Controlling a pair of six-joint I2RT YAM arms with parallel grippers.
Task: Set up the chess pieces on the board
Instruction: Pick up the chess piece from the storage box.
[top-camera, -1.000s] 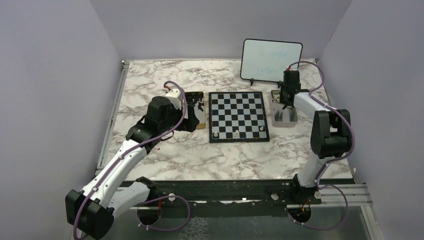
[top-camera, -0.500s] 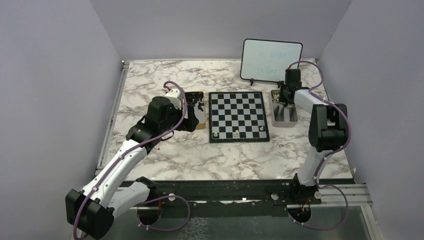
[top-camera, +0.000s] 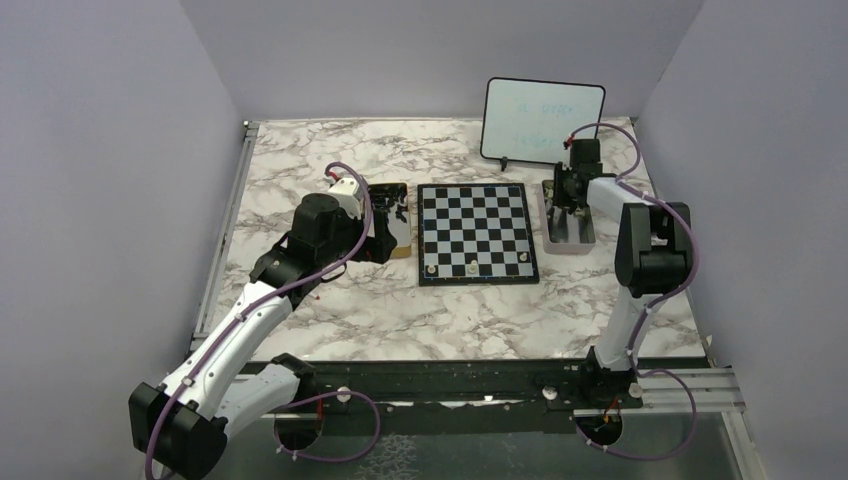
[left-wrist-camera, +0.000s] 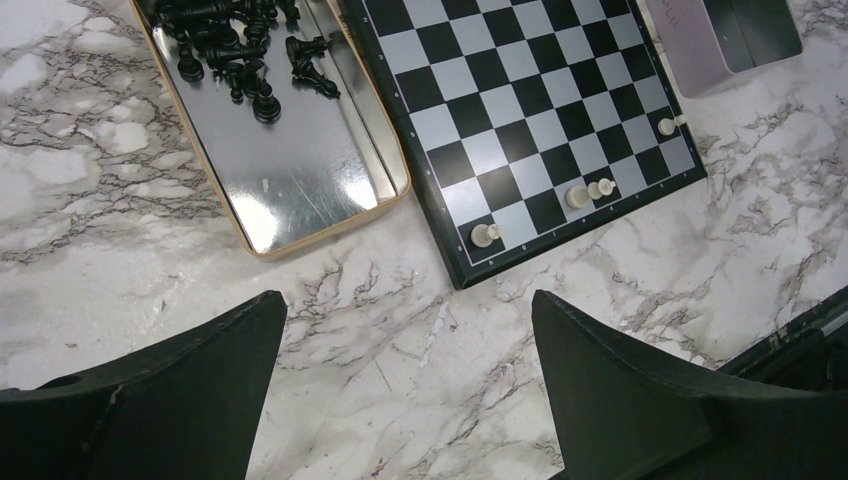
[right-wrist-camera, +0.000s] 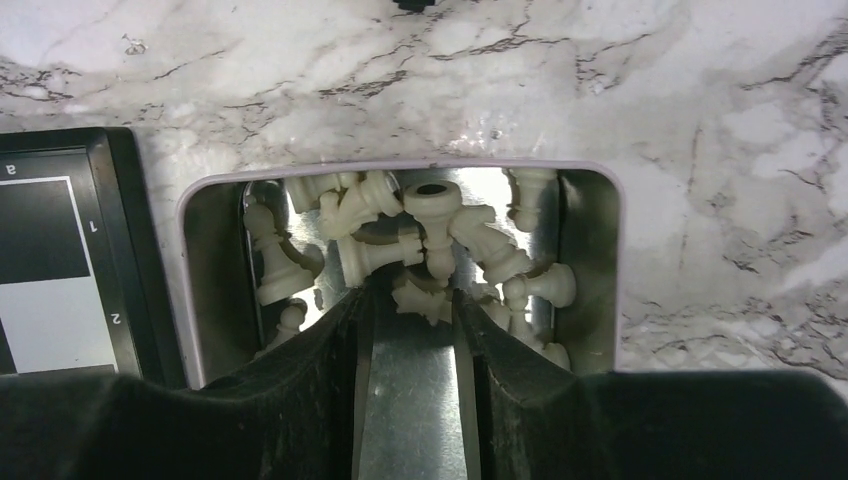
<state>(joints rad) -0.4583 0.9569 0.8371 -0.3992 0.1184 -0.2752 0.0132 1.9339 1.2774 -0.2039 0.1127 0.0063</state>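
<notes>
The right tool (right-wrist-camera: 412, 296) has come down at the far end of the tray (right-wrist-camera: 590, 250) and opened a little at the heap of chess pieces (right-wrist-camera: 430, 230), gripping none yet. The left tool (left-wrist-camera: 405, 305) hangs wide open and empty near the board (top-camera: 476, 230), which needs more pieces.

COUNTER LAYOUT: The board (top-camera: 476, 225) lies at the middle of the counter (top-camera: 330, 150), flanked by two trays. The left tray (left-wrist-camera: 300, 190) sits just beside its left edge, and the right tray (top-camera: 568, 240) just beside its right edge. In the left tray a bunch of pieces (left-wrist-camera: 240, 60) crowds the far end. In the right tray a heap of pieces (right-wrist-camera: 430, 230) lies tumbled against the far wall. Chess pieces (left-wrist-camera: 577, 197) stand on the board at three spots along its near edge — the left corner, near the middle and toward the right. Behind the right tray, at the counter's far side, a whiteboard (top-camera: 543, 120) stands upright.
</notes>
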